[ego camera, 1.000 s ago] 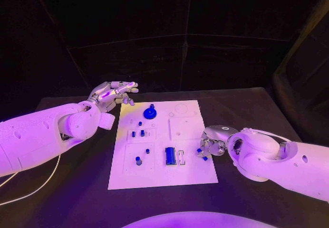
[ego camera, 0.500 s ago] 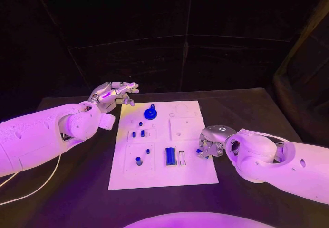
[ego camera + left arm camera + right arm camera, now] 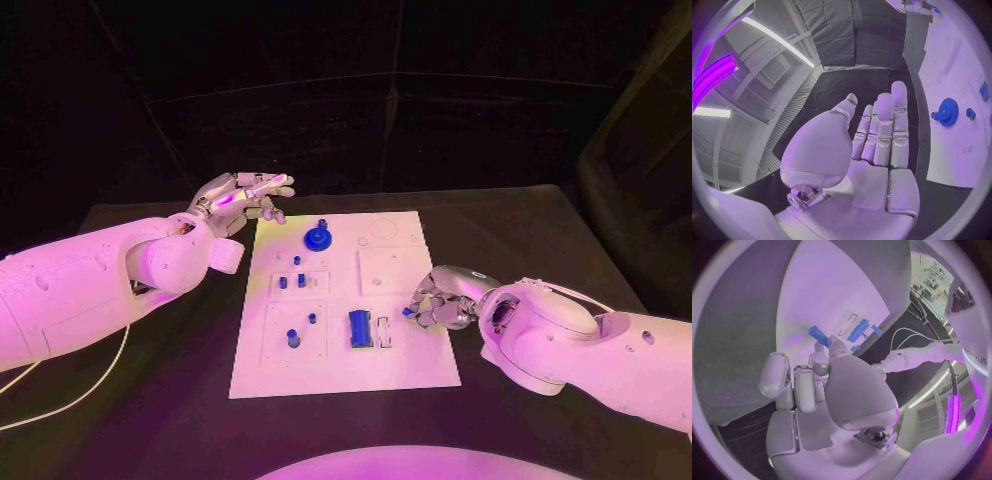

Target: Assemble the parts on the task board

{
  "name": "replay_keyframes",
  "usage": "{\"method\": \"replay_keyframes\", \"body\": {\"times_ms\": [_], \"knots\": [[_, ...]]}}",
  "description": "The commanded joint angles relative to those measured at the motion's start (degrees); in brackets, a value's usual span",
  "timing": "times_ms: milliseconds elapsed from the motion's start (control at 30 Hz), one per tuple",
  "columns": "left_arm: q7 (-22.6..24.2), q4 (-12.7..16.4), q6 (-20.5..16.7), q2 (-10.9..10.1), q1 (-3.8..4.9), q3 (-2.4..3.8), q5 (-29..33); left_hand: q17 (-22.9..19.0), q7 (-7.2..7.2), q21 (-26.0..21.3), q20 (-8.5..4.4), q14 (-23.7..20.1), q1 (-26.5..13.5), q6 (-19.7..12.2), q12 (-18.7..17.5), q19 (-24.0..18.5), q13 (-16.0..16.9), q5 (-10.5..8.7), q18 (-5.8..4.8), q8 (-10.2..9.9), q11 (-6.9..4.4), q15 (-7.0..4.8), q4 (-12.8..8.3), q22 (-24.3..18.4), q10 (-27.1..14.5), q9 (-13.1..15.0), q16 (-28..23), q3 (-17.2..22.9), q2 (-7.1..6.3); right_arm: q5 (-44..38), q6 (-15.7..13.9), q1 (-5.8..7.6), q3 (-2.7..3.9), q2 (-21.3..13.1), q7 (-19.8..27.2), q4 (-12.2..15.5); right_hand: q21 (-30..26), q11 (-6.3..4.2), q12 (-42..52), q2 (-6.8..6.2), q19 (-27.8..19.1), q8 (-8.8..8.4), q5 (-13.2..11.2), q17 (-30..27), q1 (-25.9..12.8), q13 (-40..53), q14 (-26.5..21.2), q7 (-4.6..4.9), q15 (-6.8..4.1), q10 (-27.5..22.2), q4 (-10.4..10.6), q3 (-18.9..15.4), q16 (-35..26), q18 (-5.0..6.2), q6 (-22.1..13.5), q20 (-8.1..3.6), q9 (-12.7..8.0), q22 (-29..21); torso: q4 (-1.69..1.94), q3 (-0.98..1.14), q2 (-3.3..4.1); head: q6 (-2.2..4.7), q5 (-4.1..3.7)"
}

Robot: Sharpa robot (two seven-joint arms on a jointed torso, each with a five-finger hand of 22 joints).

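right robot hand (image 3: 440, 306) pinches one blue part (image 3: 817, 333) over the task board (image 3: 410, 360); left robot hand (image 3: 238, 196) spread, holding nothing.

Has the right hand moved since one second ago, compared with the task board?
Yes. The right hand has shifted slightly to the left, inward over the task board, still pinching a small blue part.

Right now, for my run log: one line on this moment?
left hand: open, off board | right hand: pinching blue part | task board: gear placed
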Motion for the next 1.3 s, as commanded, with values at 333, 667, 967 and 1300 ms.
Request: {"method": "replay_keyframes", "body": {"times_ms": [333,667,967,1300], "knots": [[0.13,0.15,0.82,-0.02,0.04,0.04,-0.25,-0.07,0.07,-0.23,0.39,-0.44,0.24,-0.33,0.17,0.05,-0.07,0.09,0.35,0.26,-0.08,-0.13,0.02,-0.08,-0.47,-0.04,-0.11,-0.28,0.66,10.93,-0.16,0.09,0.01,1.21,1.49,0.06,1.23,-0.65,1.21,-2.09,1.04,-0.09,1.13,3.43,-2.49,1.38,4.00,-0.75,-0.66,1.58,1.78,1.59,0.83,-0.58,2.57,-0.25,0.17,1.60,0.03,-0.08,0.04,-0.12,-0.03],[0.13,0.21,0.81,-0.06,0.04,0.04,-0.25,-0.07,0.07,-0.23,0.39,-0.44,0.24,-0.33,0.17,0.05,-0.07,0.09,0.35,0.26,-0.08,-0.13,0.02,-0.08,-0.47,-0.04,-0.11,-0.28,0.66,11.34,2.70,0.10,0.01,3.09,-2.12,-0.77,1.45,-1.02,0.80,-2.91,1.21,0.19,1.11,3.64,-4.74,1.11,4.03,-1.25,-0.98,2.05,3.41,1.61,0.93,-0.64,4.03,-0.55,0.63,1.96,0.01,-0.09,0.11,-0.24,0.05],[-0.16,0.26,1.07,-0.07,0.05,0.04,-0.25,-0.11,0.08,-0.28,0.40,-0.48,0.31,-0.36,0.21,0.05,-0.08,0.09,0.35,0.31,-0.08,-0.13,0.00,-0.11,-0.53,-0.04,-0.10,-0.31,0.70,10.56,3.26,0.10,0.01,4.41,-4.43,-1.43,1.51,-1.33,0.72,-3.13,1.26,0.46,0.94,3.70,-5.97,1.10,4.04,-1.62,-1.23,2.49,4.33,1.66,0.94,-0.66,4.96,-0.77,1.02,2.08,0.10,-0.14,0.12,-0.29,-0.06],[-0.36,0.29,1.27,-0.06,0.05,0.04,-0.25,-0.11,0.08,-0.29,0.40,-0.49,0.31,-0.36,0.22,0.05,-0.08,0.09,0.35,0.31,-0.08,-0.13,0.00,-0.12,-0.54,-0.04,-0.10,-0.32,0.70,8.36,2.18,0.10,0.01,5.52,-5.49,-1.75,1.43,-1.44,0.73,-3.44,1.20,0.55,0.69,3.56,-7.28,1.21,4.00,-1.75,-1.36,2.81,5.17,1.41,0.83,-0.64,5.40,-0.91,1.30,1.97,0.10,-0.12,0.15,-0.22,0.18]]}}
